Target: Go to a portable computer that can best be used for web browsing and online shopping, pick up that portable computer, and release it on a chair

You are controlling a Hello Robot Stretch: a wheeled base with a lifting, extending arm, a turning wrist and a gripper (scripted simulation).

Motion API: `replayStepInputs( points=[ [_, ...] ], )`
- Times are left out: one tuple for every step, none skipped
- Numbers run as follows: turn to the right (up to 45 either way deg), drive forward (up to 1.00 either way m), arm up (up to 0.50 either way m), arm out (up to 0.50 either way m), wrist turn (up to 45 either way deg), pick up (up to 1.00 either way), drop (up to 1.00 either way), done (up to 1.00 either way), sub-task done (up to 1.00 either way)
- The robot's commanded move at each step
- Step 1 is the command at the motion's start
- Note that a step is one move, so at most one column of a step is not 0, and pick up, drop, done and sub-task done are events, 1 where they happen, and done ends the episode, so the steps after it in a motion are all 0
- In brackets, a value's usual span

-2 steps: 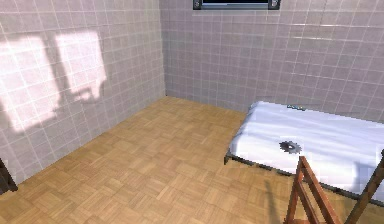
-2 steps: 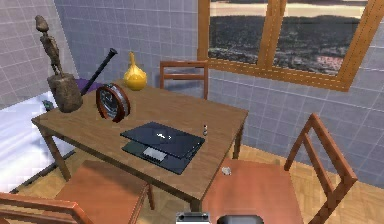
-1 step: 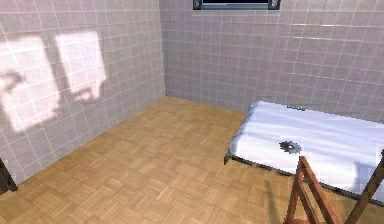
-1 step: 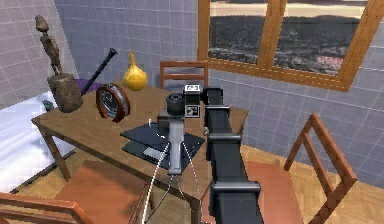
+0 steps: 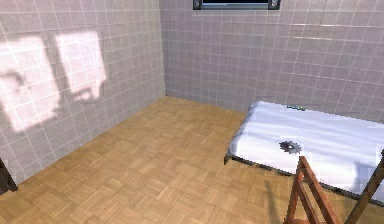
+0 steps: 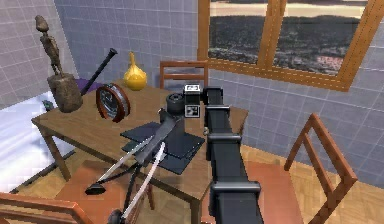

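Note:
A flat dark slab, possibly the portable computer (image 6: 172, 150), shows at the near edge of the wooden table (image 6: 75, 125) in the arm side view. The dark arm (image 6: 228, 165) rises from the bottom edge to two white marked squares (image 6: 192, 96). From there the gripper (image 6: 112, 200) reaches down-left across the slab, its thin pale fingers (image 6: 118, 172) ending above a reddish-brown chair seat (image 6: 78, 190). I cannot tell whether the gripper holds anything.
On the table stand a dark statue on a wooden base (image 6: 60, 75), a yellow vase (image 6: 134, 72) and a round red-rimmed disc (image 6: 112, 102). Chairs stand behind (image 6: 183, 72) and right (image 6: 318, 165) of it. A white bed (image 5: 330, 135) and wooden chair frame (image 5: 310, 195) show ahead.

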Motion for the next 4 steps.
replayStepInputs(
  points=[
    [0.0,0.00,0.00,0.00,45.0,0.00,0.00,0.00,0.00],
    [0.0,0.00,0.00,0.00,45.0,0.00,0.00,0.00,0.00],
    [0.0,0.00,0.00,0.00,39.0,0.00,0.00,0.00,0.00],
    [0.0,0.00,-0.30,0.00,0.0,0.00,0.00,0.00,0.00]
  ],
)
